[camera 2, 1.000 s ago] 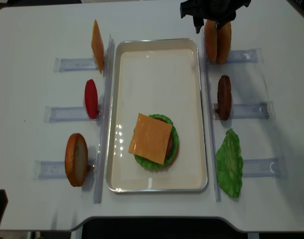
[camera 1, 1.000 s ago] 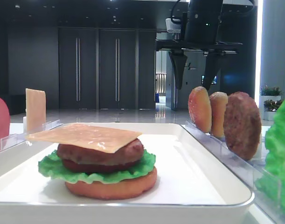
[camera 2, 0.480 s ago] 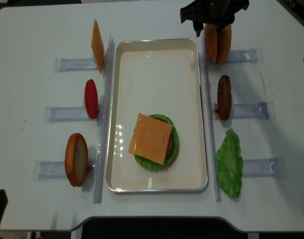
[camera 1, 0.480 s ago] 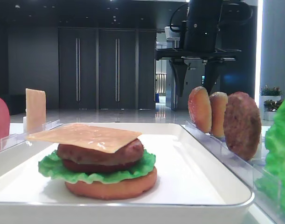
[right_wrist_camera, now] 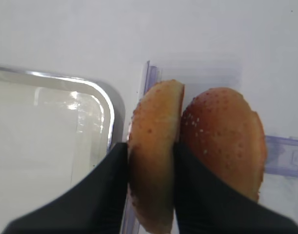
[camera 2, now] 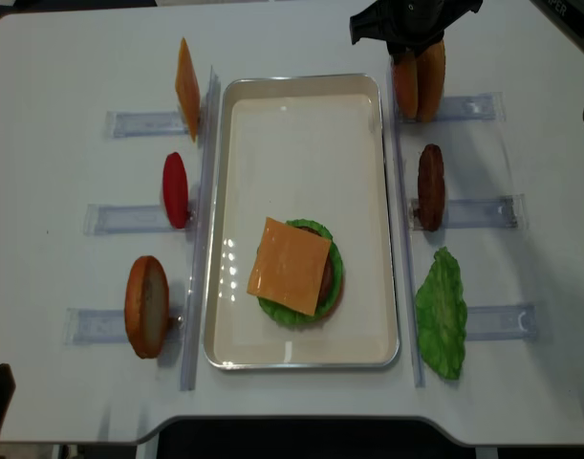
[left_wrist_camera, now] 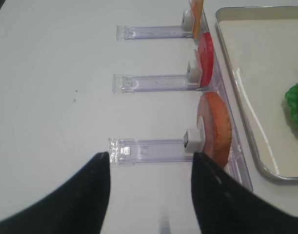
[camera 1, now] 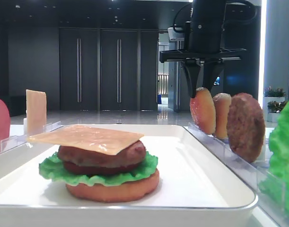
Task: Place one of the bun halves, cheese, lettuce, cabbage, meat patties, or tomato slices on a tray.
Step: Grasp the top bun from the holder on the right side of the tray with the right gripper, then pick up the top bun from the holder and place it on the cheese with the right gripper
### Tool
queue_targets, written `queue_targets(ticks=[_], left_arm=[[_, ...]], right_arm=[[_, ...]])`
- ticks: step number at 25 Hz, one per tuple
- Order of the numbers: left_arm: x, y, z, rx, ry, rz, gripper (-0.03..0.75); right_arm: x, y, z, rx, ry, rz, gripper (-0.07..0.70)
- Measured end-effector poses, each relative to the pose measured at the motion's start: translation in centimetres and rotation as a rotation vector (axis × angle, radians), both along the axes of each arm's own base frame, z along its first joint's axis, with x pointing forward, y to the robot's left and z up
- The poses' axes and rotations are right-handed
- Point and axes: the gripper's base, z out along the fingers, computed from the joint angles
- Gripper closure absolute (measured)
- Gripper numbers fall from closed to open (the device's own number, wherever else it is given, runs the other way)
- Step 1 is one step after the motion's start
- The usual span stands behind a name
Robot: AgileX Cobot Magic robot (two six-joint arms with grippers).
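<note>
White table [camera 2: 301, 38], bun top [right_wrist_camera: 151, 161] partly jaw-hidden

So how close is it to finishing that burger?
Nearly there. Already stacked on the tray: a bottom bun, lettuce, a patty and a cheese slice. In hand: the right claw has closed on the bun top nearer the tray, standing in its rack. Left: lift it out and set it on the cheese.

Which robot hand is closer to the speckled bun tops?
Right. The right gripper pinches one of the bun halves by the tray; the left gripper hovers across the table.
</note>
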Motion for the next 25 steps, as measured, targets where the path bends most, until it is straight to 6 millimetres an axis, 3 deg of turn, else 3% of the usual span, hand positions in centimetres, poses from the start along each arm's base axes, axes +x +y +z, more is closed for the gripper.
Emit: queue_targets(ticks=[12, 25], left_arm=[[0.0, 0.0, 0.0, 0.000, 0.000, 0.000, 0.307], [0.0, 0.0, 0.0, -0.004, 0.000, 0.002, 0.307]], right_arm=[[-0.4, 0.1, 0.5, 0.026, 0.024, -0.009, 0.441], [-2.5, 0.0, 3.5, 0.092, 0.097, -0.025, 0.460]])
